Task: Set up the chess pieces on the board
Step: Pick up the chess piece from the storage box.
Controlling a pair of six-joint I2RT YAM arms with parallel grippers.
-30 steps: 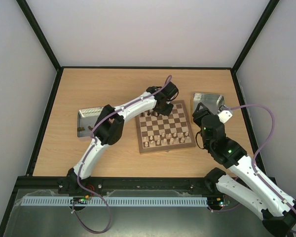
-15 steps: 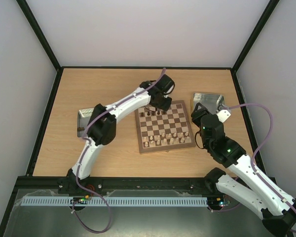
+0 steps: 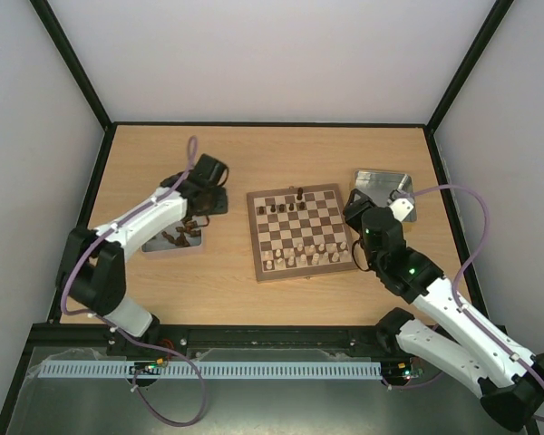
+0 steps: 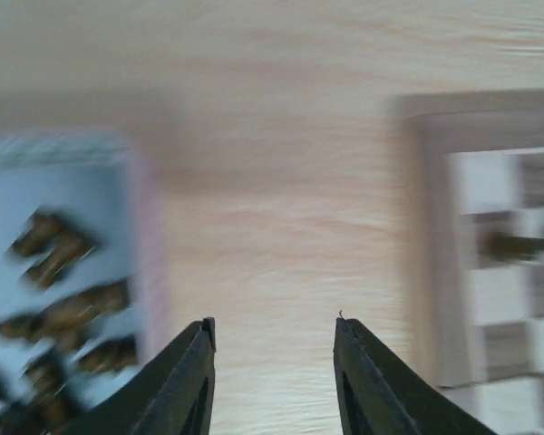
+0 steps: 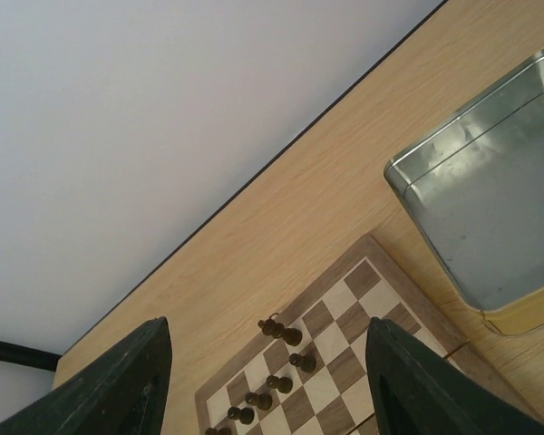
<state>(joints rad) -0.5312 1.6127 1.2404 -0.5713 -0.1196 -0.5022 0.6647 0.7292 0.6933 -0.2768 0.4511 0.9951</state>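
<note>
The board (image 3: 301, 232) lies mid-table. Dark chess pieces (image 3: 276, 209) stand along its far rows, a taller one (image 3: 300, 193) at the far edge, and pale pieces fill the near rows. More dark chess pieces (image 4: 68, 313) lie in the left metal tray (image 3: 154, 245). My left gripper (image 3: 204, 201) hangs open and empty above bare table between that tray and the board (image 4: 490, 263); the left wrist view is blurred and shows the gripper (image 4: 274, 331) holding nothing. My right gripper (image 3: 352, 210) hovers open by the board's right edge; in its wrist view the gripper (image 5: 265, 324) frames the dark pieces (image 5: 281, 362).
An empty shiny metal tray (image 3: 382, 187) sits at the back right, also in the right wrist view (image 5: 490, 208). Black frame posts and pale walls bound the table. The left arm's elbow (image 3: 86, 263) juts out over the near left.
My left gripper opened at the board's far edge, leaving a dark piece standing there, then swung left to the tray. The right arm barely moved.
</note>
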